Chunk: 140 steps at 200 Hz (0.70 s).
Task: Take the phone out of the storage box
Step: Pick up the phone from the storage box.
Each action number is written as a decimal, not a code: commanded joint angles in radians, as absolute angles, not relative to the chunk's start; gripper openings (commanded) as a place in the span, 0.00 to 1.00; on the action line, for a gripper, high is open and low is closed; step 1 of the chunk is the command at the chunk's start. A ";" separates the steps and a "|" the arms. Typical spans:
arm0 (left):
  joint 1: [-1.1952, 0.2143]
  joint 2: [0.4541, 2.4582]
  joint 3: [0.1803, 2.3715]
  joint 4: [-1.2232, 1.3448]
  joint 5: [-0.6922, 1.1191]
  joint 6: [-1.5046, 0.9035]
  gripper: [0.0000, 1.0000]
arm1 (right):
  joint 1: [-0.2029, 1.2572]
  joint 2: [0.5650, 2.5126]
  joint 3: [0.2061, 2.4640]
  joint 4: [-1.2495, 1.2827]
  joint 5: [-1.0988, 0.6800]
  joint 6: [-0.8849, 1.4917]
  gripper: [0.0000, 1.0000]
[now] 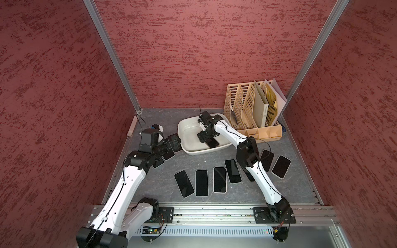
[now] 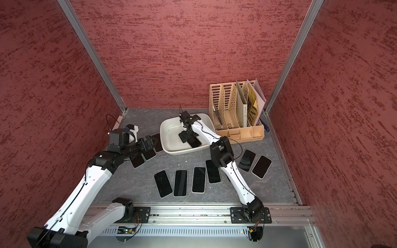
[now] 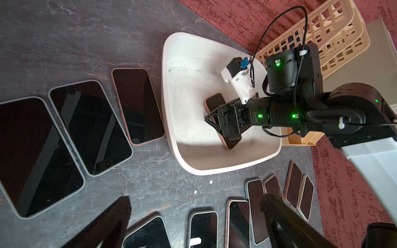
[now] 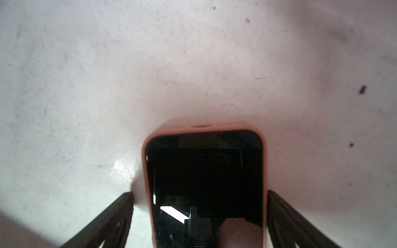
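Where the shallow white plastic storage box [image 1: 190, 133] sits far back on the grey stone-look table [image 1: 163, 184], a dark-screened phone in a pink case [image 1: 212, 143] lies flat on its floor, in the near right part. Its screen faces up. Its long side runs on a slant, from far left to near right, and the end that shows points at the near right wall of the box.

The right gripper [image 4: 199, 195] is low inside the box, over the phone. Its jaws are wide, one on each long side of the phone. One finger is right at the case edge, and the other has a small gap.

The left gripper [image 3: 196, 198] hangs just left of the box with jaws wide and holds nothing. Three other phones [image 3: 92, 126] lie on the table there. A beige slotted file holder [image 1: 247, 103] stands far right, near the box.
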<state>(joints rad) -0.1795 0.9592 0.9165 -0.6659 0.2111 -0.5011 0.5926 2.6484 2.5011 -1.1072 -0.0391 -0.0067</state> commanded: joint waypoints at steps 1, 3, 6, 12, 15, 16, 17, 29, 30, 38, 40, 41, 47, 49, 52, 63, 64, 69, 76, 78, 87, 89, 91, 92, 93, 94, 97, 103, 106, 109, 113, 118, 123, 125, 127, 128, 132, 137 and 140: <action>-0.176 0.955 0.906 -0.648 0.235 -0.527 1.00 | 0.570 2.711 2.503 -1.184 -0.135 0.034 0.92; -0.177 0.955 0.907 -0.647 0.236 -0.529 1.00 | 0.569 2.712 2.503 -1.185 -0.144 0.037 0.91; -0.176 0.956 0.907 -0.645 0.240 -0.530 1.00 | 0.566 2.711 2.503 -1.188 -0.156 0.039 0.90; -0.176 0.958 0.907 -0.644 0.244 -0.534 1.00 | 0.562 2.713 2.503 -1.193 -0.178 0.040 0.88; -0.177 0.958 0.907 -0.642 0.247 -0.535 1.00 | 0.561 2.713 2.503 -1.197 -0.184 0.043 0.87; -0.177 0.959 0.907 -0.642 0.248 -0.536 1.00 | 0.560 2.713 2.503 -1.198 -0.187 0.043 0.86; -0.176 0.959 0.907 -0.641 0.247 -0.536 1.00 | 0.559 2.713 2.503 -1.200 -0.190 0.043 0.86; -0.176 0.964 0.908 -0.633 0.263 -0.543 1.00 | 0.556 2.716 2.502 -1.221 -0.203 0.044 0.79; -0.176 0.965 0.908 -0.632 0.264 -0.543 1.00 | 0.557 2.715 2.502 -1.223 -0.204 0.044 0.79; -0.176 0.970 0.910 -0.627 0.272 -0.547 1.00 | 0.554 2.715 2.499 -1.234 -0.205 0.050 0.70; -0.178 0.972 0.912 -0.627 0.274 -0.549 1.00 | 0.553 2.715 2.498 -1.236 -0.206 0.051 0.67; -0.177 0.972 0.912 -0.626 0.276 -0.549 1.00 | 0.552 2.716 2.498 -1.237 -0.204 0.051 0.66; -0.176 0.975 0.910 -0.622 0.281 -0.553 1.00 | 0.552 2.715 2.494 -1.243 -0.202 0.052 0.61; -0.176 0.976 0.910 -0.620 0.283 -0.554 1.00 | 0.552 2.714 2.493 -1.245 -0.201 0.051 0.61; -0.176 0.977 0.908 -0.618 0.285 -0.556 1.00 | 0.552 2.714 2.490 -1.246 -0.198 0.052 0.61; -0.178 0.982 0.904 -0.610 0.292 -0.568 1.00 | 0.552 2.708 2.485 -1.251 -0.183 0.052 0.61; -0.178 0.983 0.903 -0.609 0.292 -0.570 1.00 | 0.552 2.708 2.484 -1.251 -0.182 0.052 0.61; -0.178 0.985 0.899 -0.602 0.298 -0.578 1.00 | 0.551 2.703 2.481 -1.252 -0.172 0.054 0.61; -0.178 0.986 0.891 -0.586 0.312 -0.586 1.00 | 0.551 2.694 2.475 -1.248 -0.154 0.059 0.61; -0.179 0.986 0.888 -0.581 0.315 -0.588 1.00 | 0.552 2.693 2.473 -1.247 -0.148 0.060 0.61; -0.181 0.990 0.880 -0.565 0.329 -0.597 1.00 | 0.553 2.672 2.457 -1.232 -0.133 0.065 0.61; -0.181 0.991 0.877 -0.560 0.333 -0.600 1.00 | 0.552 2.668 2.455 -1.228 -0.131 0.067 0.62; -0.182 0.992 0.876 -0.556 0.335 -0.602 1.00 | 0.552 2.664 2.451 -1.224 -0.129 0.067 0.62; -0.182 0.993 0.875 -0.553 0.336 -0.603 1.00 | 0.552 2.662 2.450 -1.222 -0.129 0.067 0.63; -0.182 0.994 0.874 -0.552 0.337 -0.604 1.00 | 0.552 2.659 2.448 -1.220 -0.127 0.069 0.63; -0.182 0.994 0.873 -0.551 0.338 -0.604 1.00 | 0.552 2.657 2.447 -1.218 -0.126 0.071 0.64; -0.184 0.996 0.873 -0.547 0.342 -0.607 1.00 | 0.552 2.653 2.446 -1.213 -0.125 0.072 0.68; -0.186 0.997 0.871 -0.541 0.344 -0.610 1.00 | 0.552 2.640 2.441 -1.203 -0.123 0.077 0.80; -0.188 0.998 0.871 -0.539 0.344 -0.612 1.00 | 0.552 2.632 2.439 -1.198 -0.123 0.083 0.84; -0.190 1.000 0.871 -0.538 0.344 -0.612 1.00 | 0.552 2.625 2.434 -1.190 -0.127 0.084 0.90; -0.192 1.001 0.871 -0.536 0.345 -0.612 1.00 | 0.552 2.615 2.430 -1.177 -0.139 0.088 0.98; -0.194 1.000 0.871 -0.533 0.344 -0.612 1.00 | 0.552 2.601 2.420 -1.159 -0.156 0.091 0.98; -0.196 1.001 0.871 -0.530 0.344 -0.610 1.00 | 0.552 2.582 2.405 -1.135 -0.177 0.093 0.98; -0.196 1.001 0.871 -0.529 0.344 -0.609 1.00 | 0.552 2.575 2.397 -1.125 -0.186 0.095 0.98; -0.197 1.000 0.871 -0.529 0.344 -0.609 1.00 | 0.553 2.566 2.389 -1.113 -0.194 0.095 0.99; -0.197 1.000 0.871 -0.529 0.344 -0.609 1.00 | 0.554 2.562 2.385 -1.108 -0.198 0.097 0.98; -0.198 0.999 0.871 -0.526 0.344 -0.608 1.00 | 0.553 2.546 2.369 -1.085 -0.209 0.103 0.99; -0.198 0.998 0.870 -0.524 0.345 -0.608 1.00 | 0.553 2.527 2.349 -1.058 -0.223 0.109 0.98; -0.198 0.998 0.870 -0.522 0.345 -0.607 1.00 | 0.554 2.517 2.336 -1.042 -0.232 0.111 0.98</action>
